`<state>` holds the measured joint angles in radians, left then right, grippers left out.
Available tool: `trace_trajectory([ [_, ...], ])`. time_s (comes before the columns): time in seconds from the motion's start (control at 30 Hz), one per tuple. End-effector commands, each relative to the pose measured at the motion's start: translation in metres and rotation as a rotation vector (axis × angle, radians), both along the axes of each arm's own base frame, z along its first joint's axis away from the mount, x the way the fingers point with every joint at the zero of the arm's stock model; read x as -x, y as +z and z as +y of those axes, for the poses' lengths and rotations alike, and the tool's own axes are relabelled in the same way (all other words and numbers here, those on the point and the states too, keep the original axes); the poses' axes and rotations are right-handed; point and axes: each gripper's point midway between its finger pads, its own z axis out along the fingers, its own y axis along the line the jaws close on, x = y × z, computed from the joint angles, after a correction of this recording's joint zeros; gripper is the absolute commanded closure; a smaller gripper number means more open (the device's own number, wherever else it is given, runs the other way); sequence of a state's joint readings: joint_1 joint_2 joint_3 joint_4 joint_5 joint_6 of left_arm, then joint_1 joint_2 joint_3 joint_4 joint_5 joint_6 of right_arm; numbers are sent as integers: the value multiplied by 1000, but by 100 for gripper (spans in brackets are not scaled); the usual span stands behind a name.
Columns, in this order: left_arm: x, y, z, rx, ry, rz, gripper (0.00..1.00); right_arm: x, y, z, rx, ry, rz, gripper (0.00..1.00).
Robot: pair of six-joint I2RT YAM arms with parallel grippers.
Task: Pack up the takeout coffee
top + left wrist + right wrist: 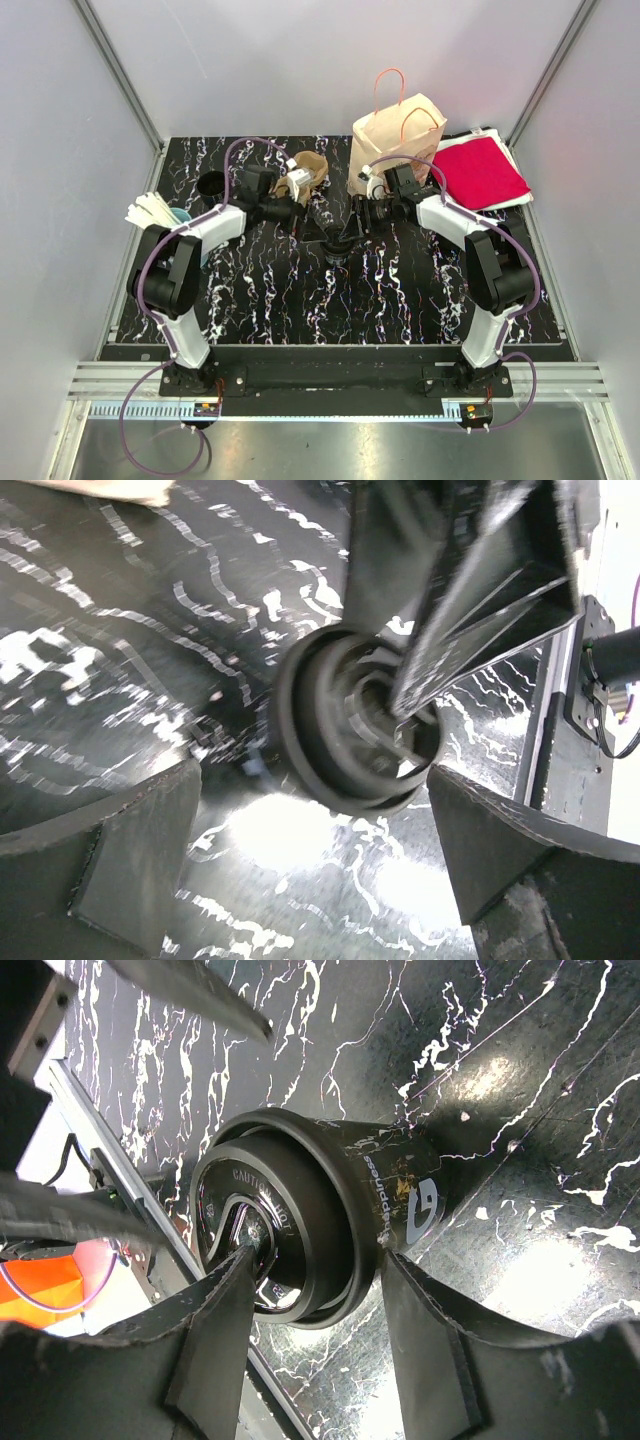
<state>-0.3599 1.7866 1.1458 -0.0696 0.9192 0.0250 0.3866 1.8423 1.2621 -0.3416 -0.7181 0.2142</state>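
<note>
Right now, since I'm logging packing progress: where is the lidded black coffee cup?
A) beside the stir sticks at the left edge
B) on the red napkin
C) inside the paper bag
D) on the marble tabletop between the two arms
D: the lidded black coffee cup sits on the marble tabletop mid-table, in front of the paper bag, not in it.
</note>
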Motion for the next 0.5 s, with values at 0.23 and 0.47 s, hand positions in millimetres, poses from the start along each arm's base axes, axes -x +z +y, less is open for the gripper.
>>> trace_trajectory([
  [0.23, -4, 17, 12, 86, -7, 33, 1, -4, -1, 4, 14, 1, -15, 43],
  [0.47, -5, 2, 9, 92, -6, 105, 1, -3, 1, 4, 13, 2, -21, 43],
])
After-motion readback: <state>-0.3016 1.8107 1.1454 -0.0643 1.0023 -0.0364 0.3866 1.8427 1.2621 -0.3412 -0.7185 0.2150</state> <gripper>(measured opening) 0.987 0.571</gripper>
